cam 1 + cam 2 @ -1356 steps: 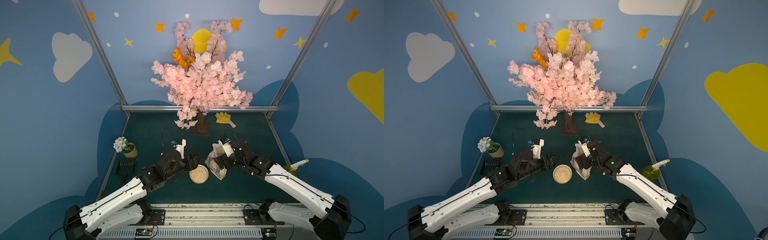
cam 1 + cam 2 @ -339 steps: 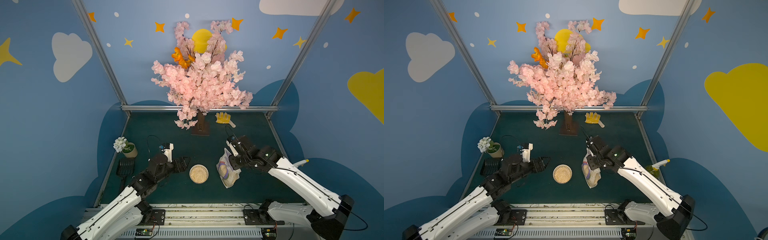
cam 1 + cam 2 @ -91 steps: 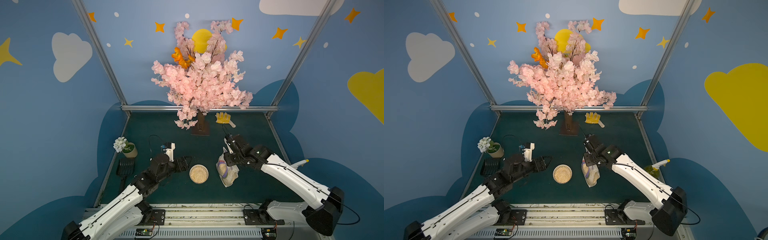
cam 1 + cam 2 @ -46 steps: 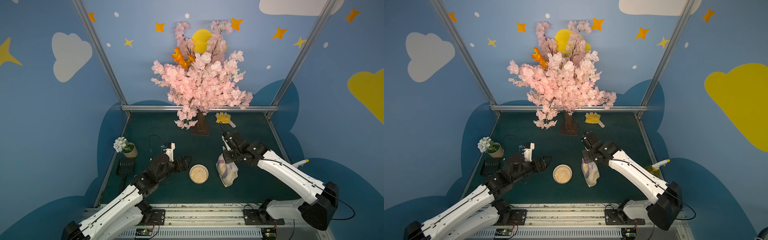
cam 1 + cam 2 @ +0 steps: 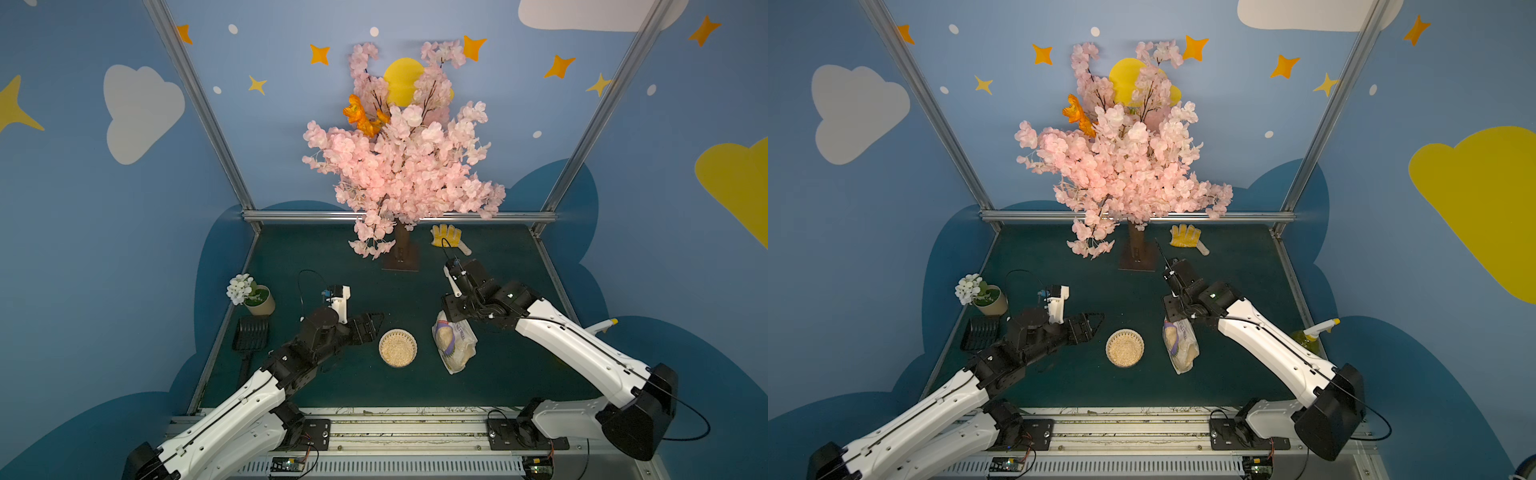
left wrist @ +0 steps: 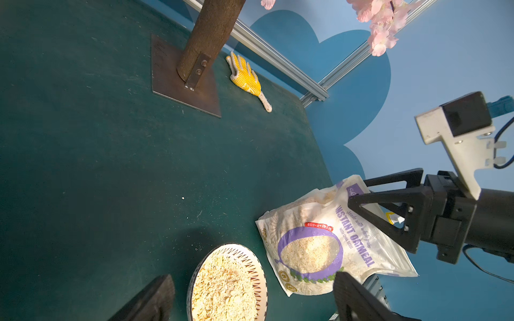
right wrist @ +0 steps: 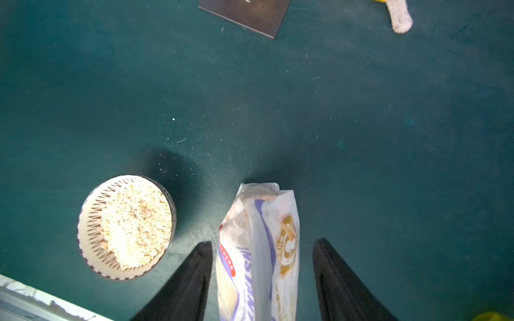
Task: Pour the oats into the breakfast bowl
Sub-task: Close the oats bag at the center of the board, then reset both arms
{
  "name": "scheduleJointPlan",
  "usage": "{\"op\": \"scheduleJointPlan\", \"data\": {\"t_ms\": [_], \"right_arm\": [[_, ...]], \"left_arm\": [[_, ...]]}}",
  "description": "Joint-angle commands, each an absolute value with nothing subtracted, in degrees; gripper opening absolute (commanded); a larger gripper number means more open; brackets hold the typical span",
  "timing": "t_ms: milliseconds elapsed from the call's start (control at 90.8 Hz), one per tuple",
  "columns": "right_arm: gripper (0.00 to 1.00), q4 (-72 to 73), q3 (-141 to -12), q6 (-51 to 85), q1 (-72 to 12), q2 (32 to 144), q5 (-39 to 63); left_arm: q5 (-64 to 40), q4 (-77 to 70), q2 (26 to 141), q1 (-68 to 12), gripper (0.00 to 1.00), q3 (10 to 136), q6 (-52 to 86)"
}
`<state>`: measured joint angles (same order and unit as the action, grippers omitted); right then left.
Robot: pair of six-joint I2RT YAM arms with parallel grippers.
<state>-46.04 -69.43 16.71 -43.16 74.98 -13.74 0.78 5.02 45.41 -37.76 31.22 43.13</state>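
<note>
The breakfast bowl [image 5: 381, 348] [image 5: 1108, 348] [image 7: 89, 222], cream-white with a lattice side, stands mid-table heaped with pale oat flakes [image 7: 136, 219]. To its right the oats bag [image 5: 455, 347] [image 5: 1179, 347] [image 6: 311, 247] [image 7: 258, 250] rests on the green mat, still partly full. My right gripper [image 5: 449, 318] [image 7: 263, 243] hangs over the bag's far end, open, with the bag's top between the fingers and a clear gap on one side. My left gripper [image 5: 379, 324] [image 6: 251, 278] is open just left of the bowl, holding nothing.
A blossom tree's brown base plate [image 5: 401, 259] stands at the back centre, with a yellow glove [image 5: 446, 237] beside it. A flower pot [image 5: 257, 297] and a black scoop [image 5: 249, 332] sit at the left edge. A spray bottle [image 5: 602, 326] lies off the right edge.
The right gripper's jaws have parted from the bag's top, which they were pinching half a second ago. The bag stays beside the bowl. The left arm has moved down and a little to the left.
</note>
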Motion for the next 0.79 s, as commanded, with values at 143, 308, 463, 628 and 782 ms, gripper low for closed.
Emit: {"op": "scheduleJointPlan", "data": {"t_ms": [143,308,463,628,782], "right_arm": [[0.88,-28.94,-61.97,15.50,-42.69,57.95,-18.72],[0.98,-12.15,-48.90,8.76,-42.64,44.92,-31.47],[0.98,-2.27,-41.89,1.28,-38.39,45.56,-44.93],[0.98,-0.98,-39.81,11.32,-17.56,55.22,-29.93],[0.98,5.01,-36.99,9.72,-6.07,63.68,-28.22]], "left_arm": [[4.91,11.89,43.21,-35.54,1.00,36.71,27.88],[10.49,12.54,43.49,-32.33,1.00,38.37,19.50],[14.95,1.35,47.12,-24.83,1.00,33.11,13.40],[15.21,-10.53,54.68,-15.16,1.00,28.13,11.11],[17.92,-22.51,62.06,-11.83,1.00,23.72,3.69]]}}
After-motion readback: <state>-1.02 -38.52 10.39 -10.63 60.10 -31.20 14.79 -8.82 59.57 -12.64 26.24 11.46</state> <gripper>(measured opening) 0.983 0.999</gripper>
